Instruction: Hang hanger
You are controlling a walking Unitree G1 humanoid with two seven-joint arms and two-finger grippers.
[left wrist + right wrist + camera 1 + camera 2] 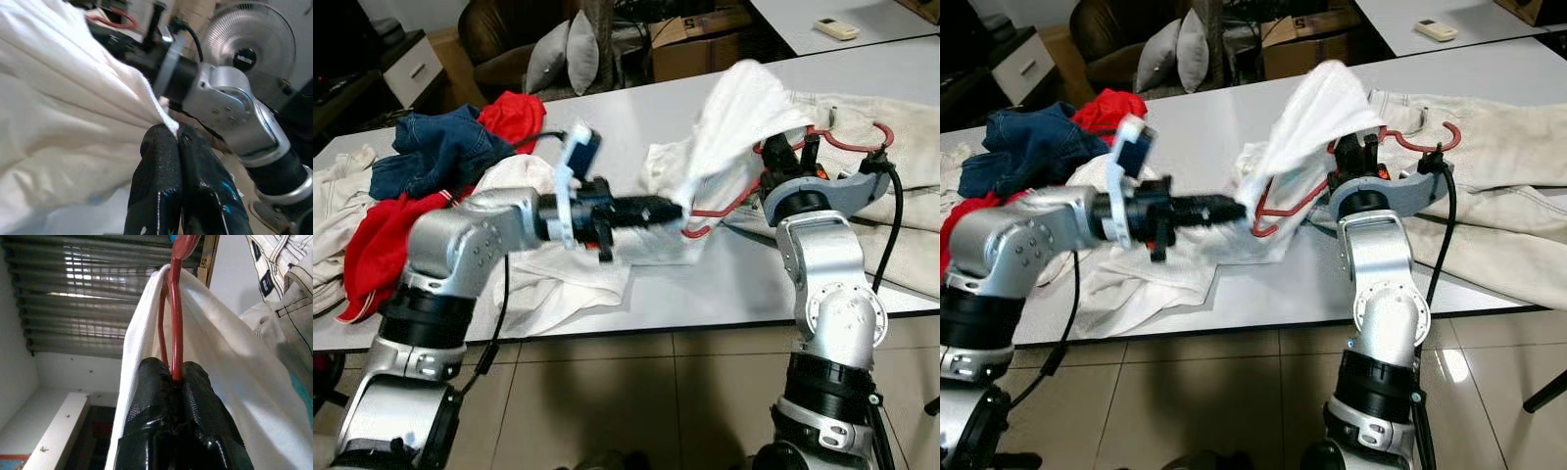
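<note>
A red wire hanger [847,145] is held over the white table [734,284], its hook pointing right. My right gripper [793,147] is shut on the hanger's wire [175,308], as the right wrist view shows [176,377]. A white garment [739,108] is draped over the hanger and rises in a peak above it. My left gripper [680,211] reaches in from the left and is shut on the edge of this white garment [58,107], the fingertips [164,139] pinching a fold of cloth. The hanger's middle is hidden under the cloth.
Red clothes [514,113], blue jeans [435,147] and more white cloth [558,274] are heaped on the table's left. Beige trousers [901,186] lie at the right. A remote [835,28] lies on a second table behind, beside a cardboard box [700,44]. A fan [249,44] stands nearby.
</note>
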